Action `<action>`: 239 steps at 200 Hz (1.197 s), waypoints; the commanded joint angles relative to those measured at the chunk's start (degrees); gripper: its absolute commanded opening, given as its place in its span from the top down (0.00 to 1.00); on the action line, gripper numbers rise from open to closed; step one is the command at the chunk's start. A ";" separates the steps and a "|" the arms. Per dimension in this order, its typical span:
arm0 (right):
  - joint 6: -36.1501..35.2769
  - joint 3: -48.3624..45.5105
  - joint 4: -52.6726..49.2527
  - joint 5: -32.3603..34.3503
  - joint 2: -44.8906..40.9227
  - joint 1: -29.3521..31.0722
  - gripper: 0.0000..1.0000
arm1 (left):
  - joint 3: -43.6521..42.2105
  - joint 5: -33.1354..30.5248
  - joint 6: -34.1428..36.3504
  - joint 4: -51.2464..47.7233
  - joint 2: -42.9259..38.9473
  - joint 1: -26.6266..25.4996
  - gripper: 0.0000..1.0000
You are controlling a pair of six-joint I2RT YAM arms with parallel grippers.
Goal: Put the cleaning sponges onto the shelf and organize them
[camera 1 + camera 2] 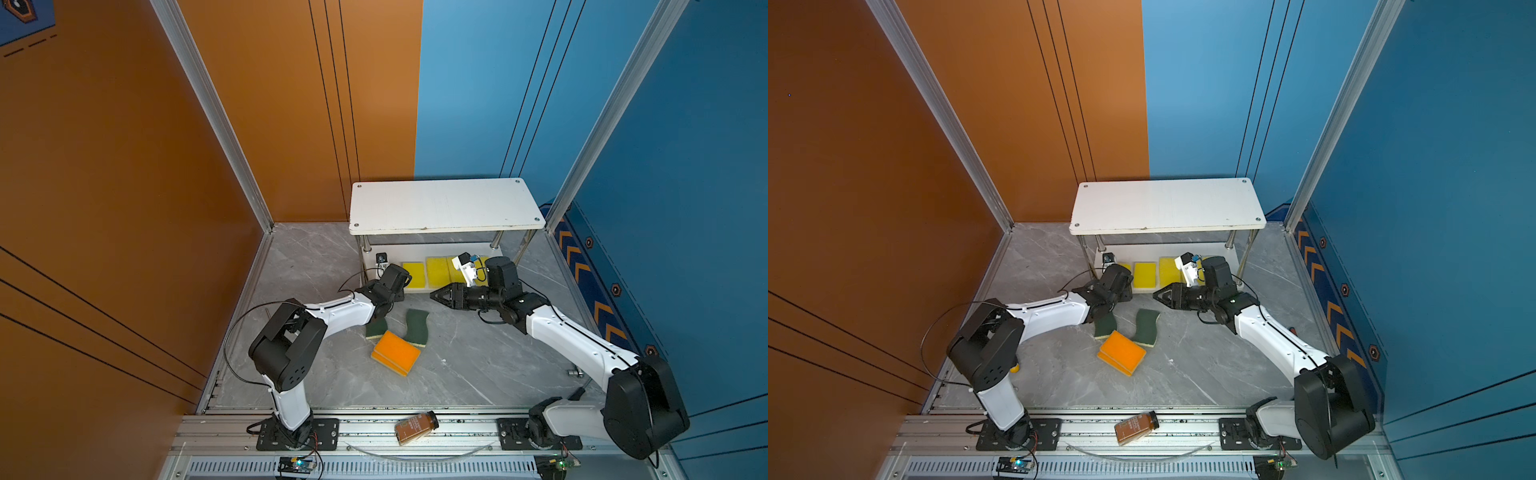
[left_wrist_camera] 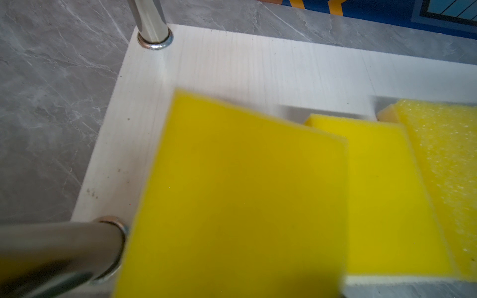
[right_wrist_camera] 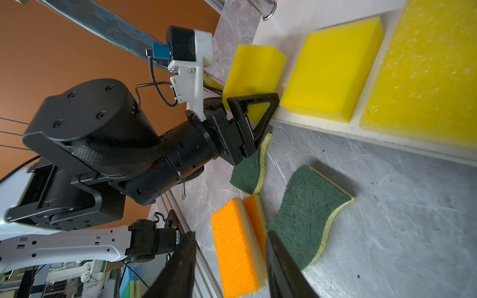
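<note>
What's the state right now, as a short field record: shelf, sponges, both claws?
lower board: row of yellow sponges, at least three visible
top board: nothing on it
left claw: at the end yellow sponge on the lower board; grip unclear
right claw: open, empty
table: two green sponges, stacked orange sponges
brown bottle: lying on the front rail

I saw yellow sponges [image 1: 414, 274] lying on the lower board of the shelf [image 1: 444, 205]; two green sponges [image 1: 417, 328] and a stacked orange pair [image 1: 397, 353] sat on the floor [image 1: 478, 357] before it.
</note>
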 commanded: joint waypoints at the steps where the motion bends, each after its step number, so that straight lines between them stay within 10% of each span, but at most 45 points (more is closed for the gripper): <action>1: 0.69 -0.38 1.47 -0.94 0.57 -0.33 0.56 | -0.36 1.22 0.29 -4.47 -0.37 0.63 0.39; 239: 1.13 -0.05 2.06 -0.92 1.10 -0.15 0.49 | -0.91 0.63 2.22 -4.82 -3.95 0.19 0.24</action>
